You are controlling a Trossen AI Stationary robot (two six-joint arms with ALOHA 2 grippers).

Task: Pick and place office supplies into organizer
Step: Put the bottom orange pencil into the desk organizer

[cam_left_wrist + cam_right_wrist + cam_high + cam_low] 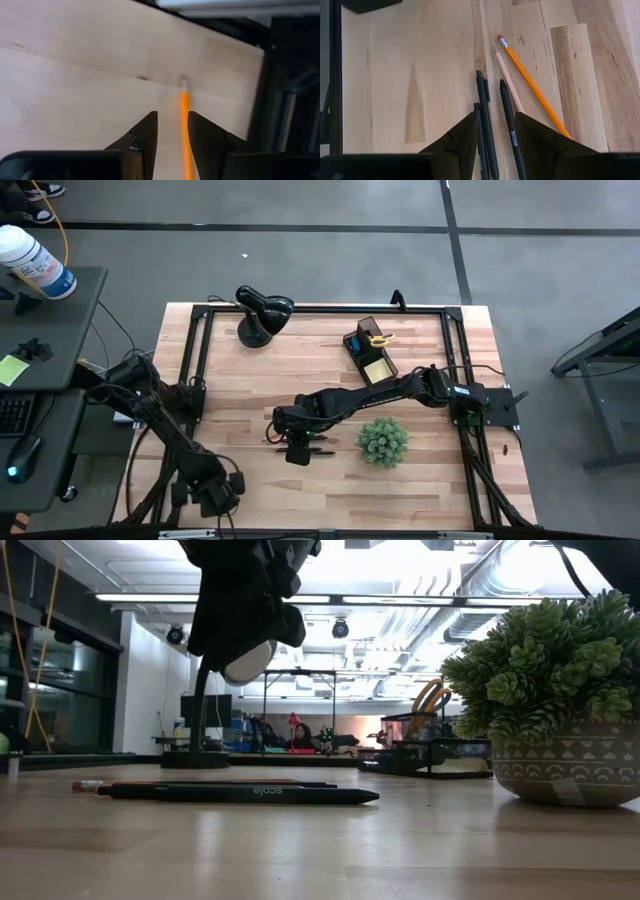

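Observation:
Three black pens [487,120] [240,794], an orange pencil [532,85] and a pale wooden pencil [509,82] lie flat on the table at mid-front. My right gripper [496,130] [297,448] hangs open well above them. The black organizer [365,355] stands at the far side, slightly right of centre, with yellow scissors [380,338] upright in it and a yellow sticky pad [377,370] in its tray. My left gripper [172,125] [215,498] is open over the table's near left corner. Another orange pencil [185,115] lies on the wood there and shows in the gap between its fingers.
A black domed lamp [262,315] stands at the far left. A green spiky plant [382,440] in a patterned pot sits just right of the pens, close to my right arm. A black frame rail [272,100] runs along the table edge near my left gripper.

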